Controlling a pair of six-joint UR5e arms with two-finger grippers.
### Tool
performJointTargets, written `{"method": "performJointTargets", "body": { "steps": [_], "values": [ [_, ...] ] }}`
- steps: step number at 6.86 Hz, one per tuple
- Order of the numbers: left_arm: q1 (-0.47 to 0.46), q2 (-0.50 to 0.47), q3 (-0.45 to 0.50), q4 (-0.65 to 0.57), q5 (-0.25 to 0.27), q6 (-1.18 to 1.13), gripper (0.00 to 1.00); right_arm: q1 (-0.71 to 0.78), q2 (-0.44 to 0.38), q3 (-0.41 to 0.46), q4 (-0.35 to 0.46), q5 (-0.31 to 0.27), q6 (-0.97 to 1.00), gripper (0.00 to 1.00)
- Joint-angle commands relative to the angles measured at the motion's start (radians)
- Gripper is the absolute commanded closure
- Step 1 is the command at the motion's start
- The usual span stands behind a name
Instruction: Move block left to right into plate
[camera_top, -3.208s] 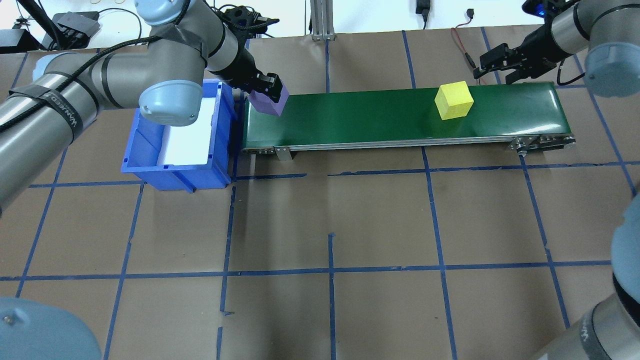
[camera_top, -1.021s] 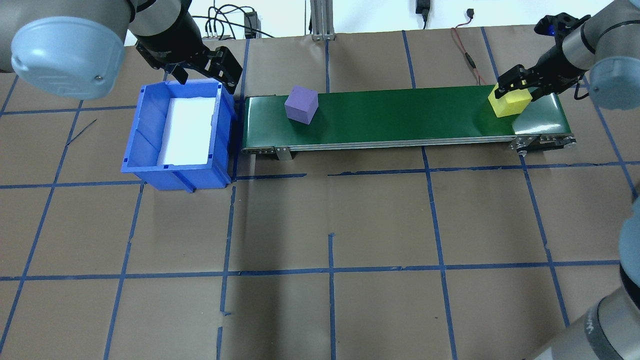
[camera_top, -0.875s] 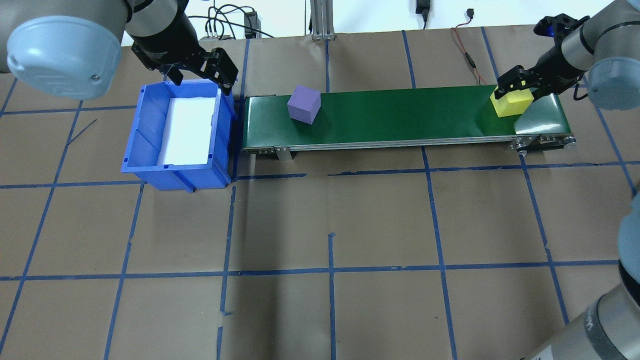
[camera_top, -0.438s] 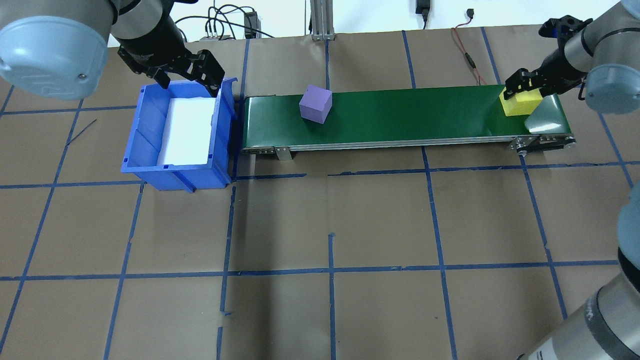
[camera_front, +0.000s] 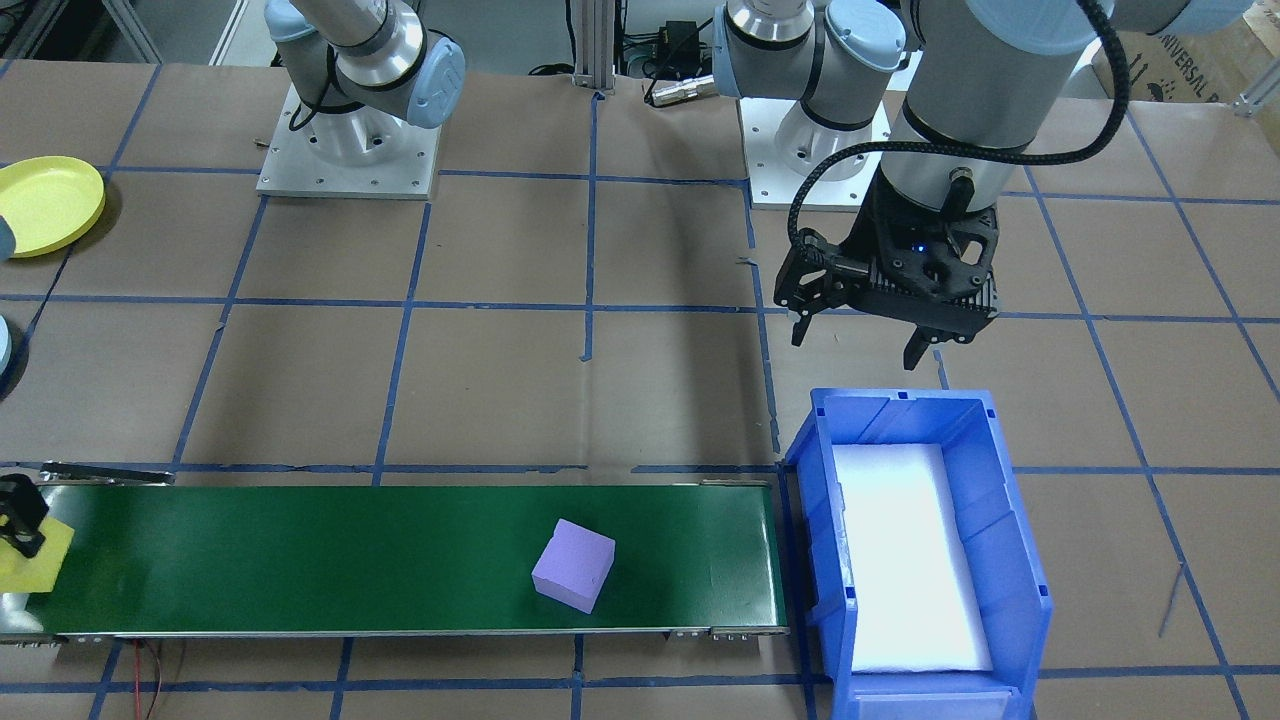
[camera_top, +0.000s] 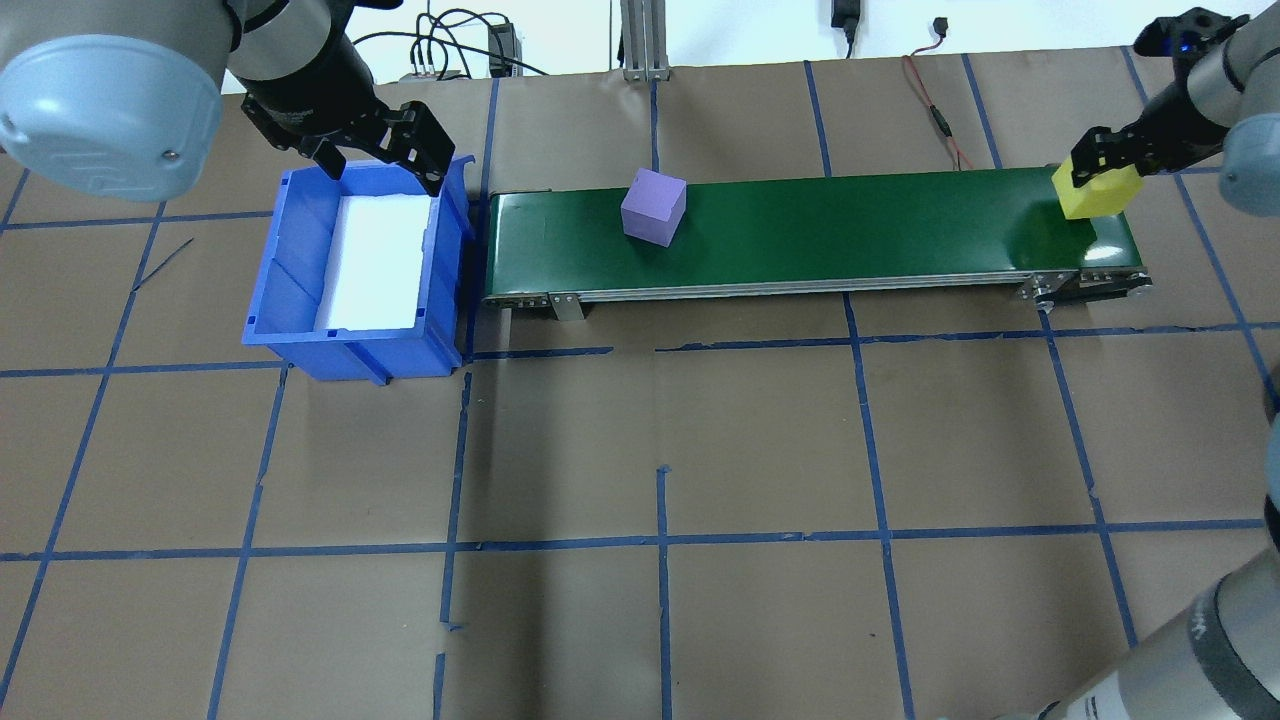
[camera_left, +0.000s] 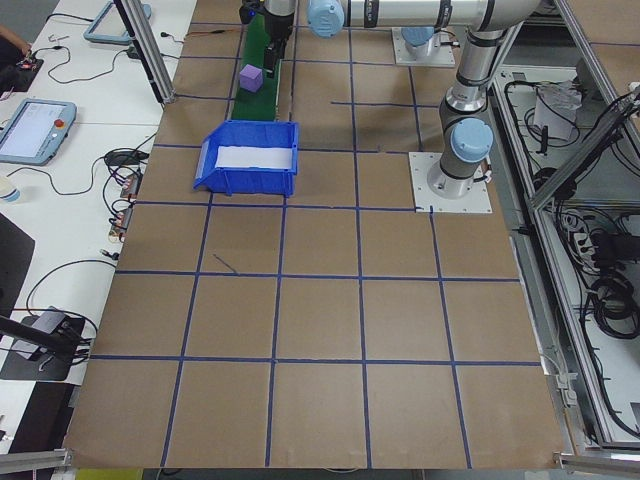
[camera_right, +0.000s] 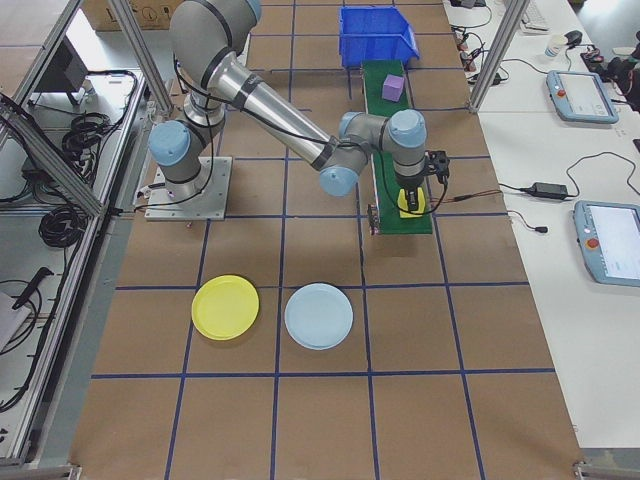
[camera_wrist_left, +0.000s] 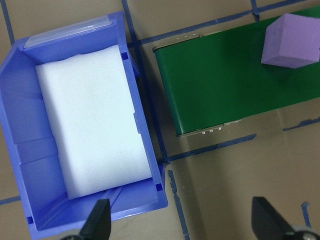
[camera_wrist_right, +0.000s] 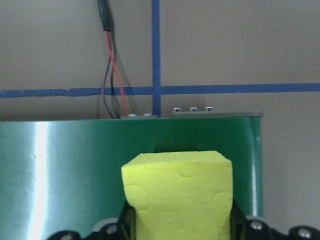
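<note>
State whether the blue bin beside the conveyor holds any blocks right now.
No blocks. The blue bin holds only a white foam pad; the purple block sits on the green belt, and the right gripper holds the yellow block.

I see yellow foam cube (camera_top: 1096, 193) clamped between right gripper (camera_top: 1106, 164) fingers, over right end of belt. Purple foam cube (camera_top: 654, 207) upright on belt. Round yellow plastic plate (camera_right: 226, 306) flat on table.

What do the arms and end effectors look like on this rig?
Both arms are silver-grey metal tubes with pale blue caps on the joints. The left arm carries a black braided cable looped outside it down to the wrist, where a small blue light glows. The left end effector and right end effector are black, each with two fingers. Both arm bases sit on square metal plates.
</note>
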Motion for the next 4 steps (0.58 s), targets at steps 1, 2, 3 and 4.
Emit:
{"method": "performJointTargets", "body": {
  "steps": [1,2,3,4],
  "values": [
    [0.001,0.001,-0.003,0.002,-0.023,0.0,0.0,-0.182,-0.1,0.031,0.105,-0.056,-0.113,0.73],
    [0.001,0.001,-0.003,0.002,-0.023,0.0,0.0,-0.262,-0.129,0.072,0.162,-0.064,-0.186,0.73],
    [0.002,0.001,-0.003,0.002,-0.023,0.0,0.0,-0.375,-0.17,0.119,0.192,-0.07,-0.295,0.74],
    [0.001,0.001,-0.003,0.006,-0.023,0.0,0.0,-0.496,-0.233,0.202,0.233,-0.074,-0.419,0.73]
  ]
}}
